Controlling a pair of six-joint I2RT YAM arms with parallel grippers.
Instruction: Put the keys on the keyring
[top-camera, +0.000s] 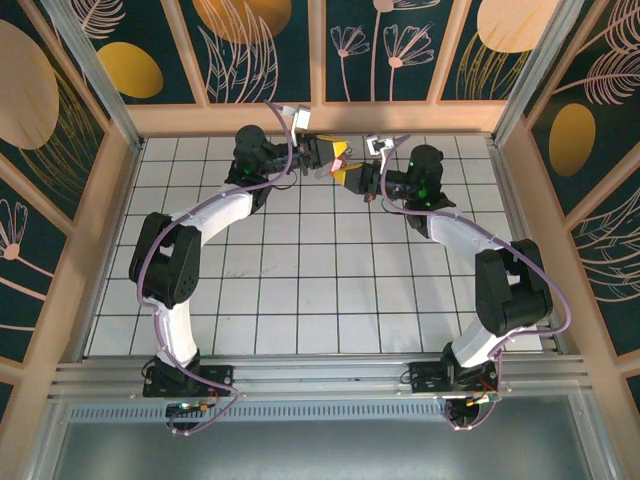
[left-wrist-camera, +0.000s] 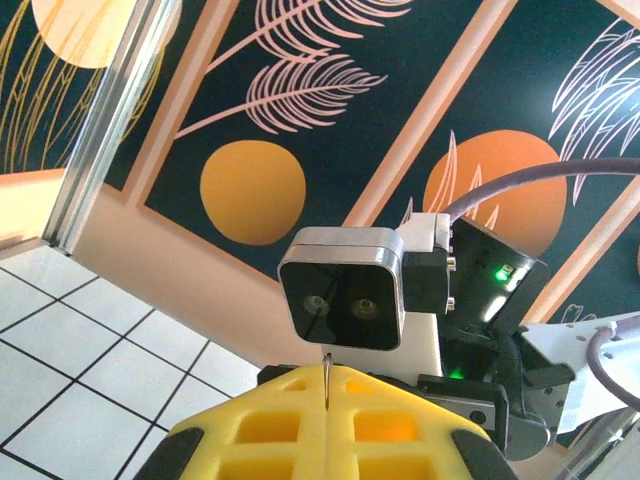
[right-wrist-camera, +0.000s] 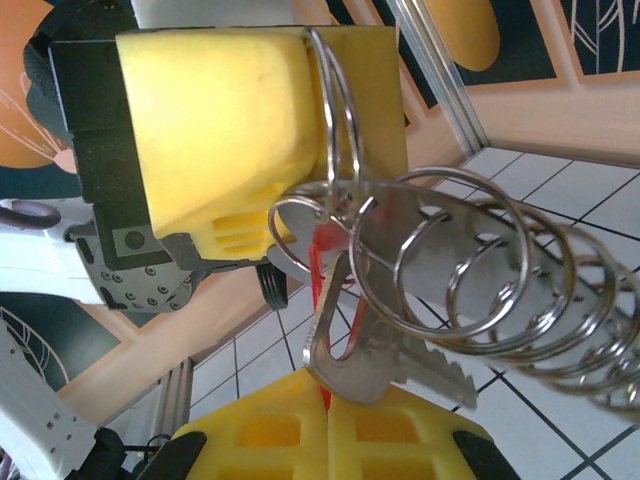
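Both grippers meet above the far middle of the tiled table (top-camera: 300, 290). My left gripper (top-camera: 338, 155) (left-wrist-camera: 327, 388) is shut on the keyring (left-wrist-camera: 327, 368), whose thin edge pokes up between the yellow fingers. In the right wrist view the keyring (right-wrist-camera: 335, 110) is a silver double loop pinched in the left gripper's yellow fingers (right-wrist-camera: 220, 120), with a chain of rings (right-wrist-camera: 490, 290) trailing to the right. A silver key (right-wrist-camera: 375, 345) with a red tag hangs from the loop. My right gripper (top-camera: 351, 179) (right-wrist-camera: 326, 402) is shut on the red tag from below.
The right wrist's camera housing (left-wrist-camera: 345, 295) sits close in front of the left fingers. The patterned back wall (top-camera: 320, 60) and its wooden ledge (top-camera: 320, 118) stand just behind both grippers. Aluminium posts (top-camera: 95, 75) flank the table. Both arms arch over the middle tiles.
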